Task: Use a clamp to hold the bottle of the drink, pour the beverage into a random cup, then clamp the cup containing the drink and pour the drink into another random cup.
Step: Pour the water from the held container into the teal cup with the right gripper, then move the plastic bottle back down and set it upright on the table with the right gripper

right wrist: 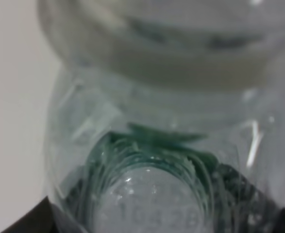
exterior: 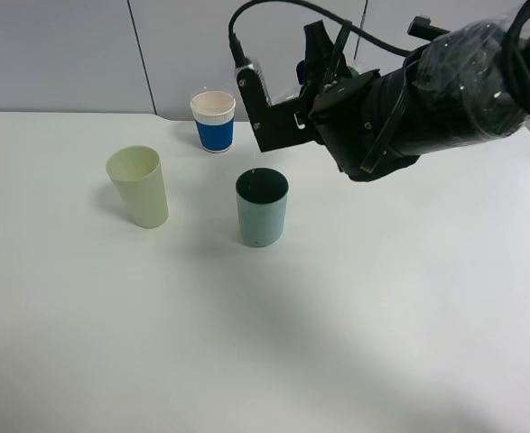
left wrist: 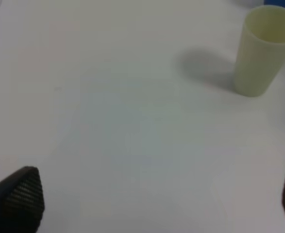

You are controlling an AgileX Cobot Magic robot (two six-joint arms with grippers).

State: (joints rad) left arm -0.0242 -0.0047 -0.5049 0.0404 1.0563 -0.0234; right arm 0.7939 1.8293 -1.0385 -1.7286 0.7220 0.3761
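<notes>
While right arm point(exterior: 445, 90) hides bottle point(right wrist: 147, 121) | right jaws grasping it | left jaws released

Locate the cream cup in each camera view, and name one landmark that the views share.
Exterior high: cream cup stands left of centre, left of the teal cup.
Left wrist: upright on the table, well beyond the open left hand.
Right wrist: not in it; a clear bottle fills the view.
Shared landmark: the blue cup just behind it, a mere sliver in the left wrist view.
</notes>
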